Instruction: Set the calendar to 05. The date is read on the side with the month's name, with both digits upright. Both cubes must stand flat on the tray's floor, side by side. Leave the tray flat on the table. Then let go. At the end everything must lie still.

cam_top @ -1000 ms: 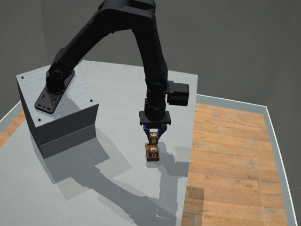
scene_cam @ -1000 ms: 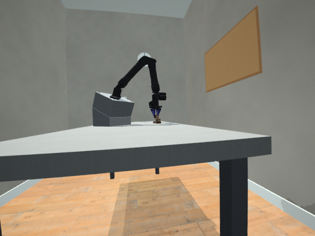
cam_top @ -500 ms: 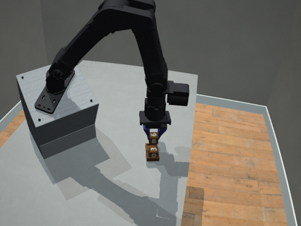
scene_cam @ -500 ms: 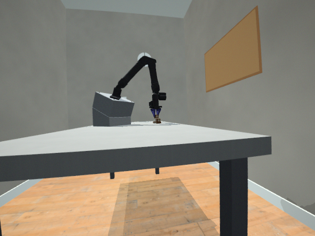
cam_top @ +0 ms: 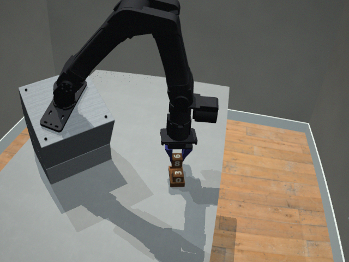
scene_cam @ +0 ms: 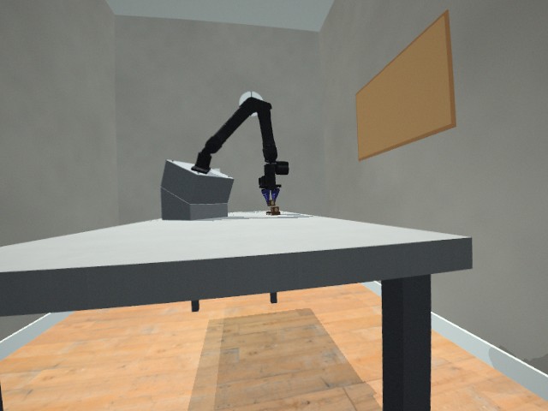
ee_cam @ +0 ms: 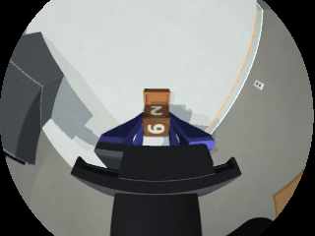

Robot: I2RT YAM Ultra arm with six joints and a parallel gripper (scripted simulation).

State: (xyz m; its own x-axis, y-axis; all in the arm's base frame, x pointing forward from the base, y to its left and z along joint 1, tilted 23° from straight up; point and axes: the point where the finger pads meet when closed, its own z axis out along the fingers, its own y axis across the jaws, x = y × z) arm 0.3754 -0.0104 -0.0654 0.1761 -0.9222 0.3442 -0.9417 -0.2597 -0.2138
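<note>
Tray [cam_top: 177, 184] [scene_cam: 269, 213] [ee_cam: 157, 90]: brown, on the table; long axis running roughly up and down the top view.
Seated cube [cam_top: 178, 175] [scene_cam: 275, 210]: in the tray's lower half, top view; 0 upright on the face towards that view's lower edge, 3 turned sideways on top.
Raised cube [cam_top: 176, 160] [scene_cam: 271, 203] [ee_cam: 156, 128]: above the seated cube's level; 8 below a sideways 6, top view. Contact with tray: cannot tell.
Gripper [cam_top: 177, 161] [scene_cam: 271, 204] [ee_cam: 156, 116]: blue fingers closed on the raised cube, pointing down.
Arm [cam_top: 173, 56] [scene_cam: 265, 128]: black, bent high at the elbow, forearm descending steeply.
Table [cam_top: 135, 112] [scene_cam: 265, 239] [ee_cam: 123, 49]: pale grey top, shadowed.
Room: grey walls, plank floor [cam_top: 268, 183] [scene_cam: 133, 345], tan board [scene_cam: 407, 88] [ee_cam: 293, 194] on one wall.
</note>
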